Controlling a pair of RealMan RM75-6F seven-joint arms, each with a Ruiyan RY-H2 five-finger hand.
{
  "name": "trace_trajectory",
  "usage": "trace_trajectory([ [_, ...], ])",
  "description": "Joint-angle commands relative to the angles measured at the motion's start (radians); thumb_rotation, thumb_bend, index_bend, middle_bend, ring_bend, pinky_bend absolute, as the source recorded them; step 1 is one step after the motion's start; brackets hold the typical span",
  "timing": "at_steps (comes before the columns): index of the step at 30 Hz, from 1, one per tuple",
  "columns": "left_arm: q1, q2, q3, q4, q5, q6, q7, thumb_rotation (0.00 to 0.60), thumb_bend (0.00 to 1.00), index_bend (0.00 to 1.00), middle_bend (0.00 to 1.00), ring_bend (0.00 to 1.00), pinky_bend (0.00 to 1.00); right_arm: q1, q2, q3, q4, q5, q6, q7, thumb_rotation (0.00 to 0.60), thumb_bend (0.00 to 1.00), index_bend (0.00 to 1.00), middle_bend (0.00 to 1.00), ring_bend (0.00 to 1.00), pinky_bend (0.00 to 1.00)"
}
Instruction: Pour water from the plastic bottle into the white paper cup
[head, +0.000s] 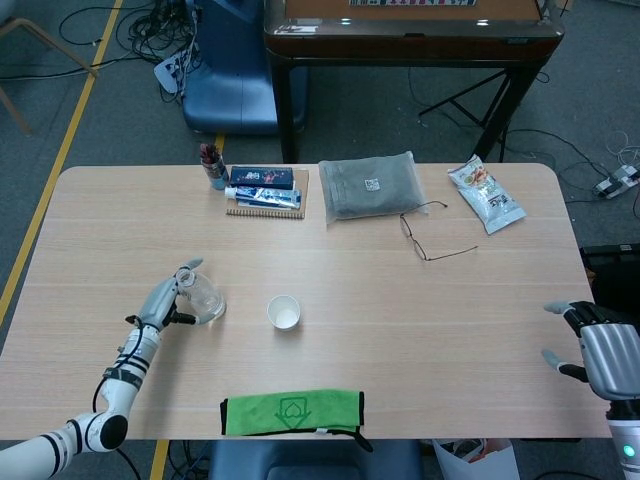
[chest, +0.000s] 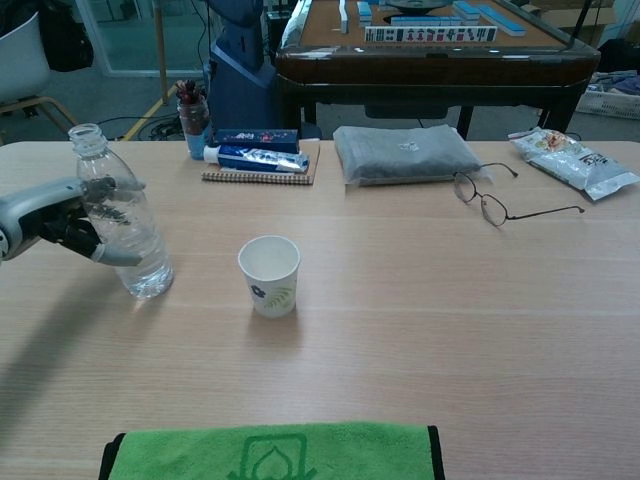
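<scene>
Robot's left hand gripped the uncapped plastic bottle, upright on the table, w/ the white paper cup standing near, to its right. Right hand, fingers spread and holding nothing, sat well apart at far-right edge.

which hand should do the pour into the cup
Left. The left hand already grips the plastic bottle, which stands uncapped just beside the white paper cup. The right hand sits open at the table's far right edge, away from both.
</scene>
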Motion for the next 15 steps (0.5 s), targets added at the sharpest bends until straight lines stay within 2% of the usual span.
trace_trajectory([
  [1,-0.005,-0.006,-0.002,0.007,-0.005,-0.010,-0.005,0.600,0.08,0.07,0.09,0.19,0.39,0.000,0.001,0.001,0.000,0.001,0.000,0.001,0.600,0.08,0.35,0.38,0.32,0.52],
  [7,-0.015,-0.015,-0.013,0.014,-0.010,-0.044,-0.066,0.600,0.08,0.11,0.09,0.19,0.39,0.000,0.002,0.001,0.001,0.003,-0.003,0.005,0.600,0.07,0.35,0.38,0.32,0.52],
  [12,-0.018,-0.021,-0.019,0.025,-0.011,-0.059,-0.103,0.600,0.08,0.19,0.09,0.19,0.39,-0.001,0.004,0.003,0.000,0.003,0.001,0.008,0.600,0.08,0.35,0.38,0.32,0.52],
  [15,-0.019,-0.026,-0.022,0.033,-0.012,-0.059,-0.116,0.600,0.08,0.23,0.14,0.19,0.39,-0.002,0.005,0.003,0.000,0.002,0.003,0.011,0.600,0.07,0.35,0.38,0.32,0.52],
])
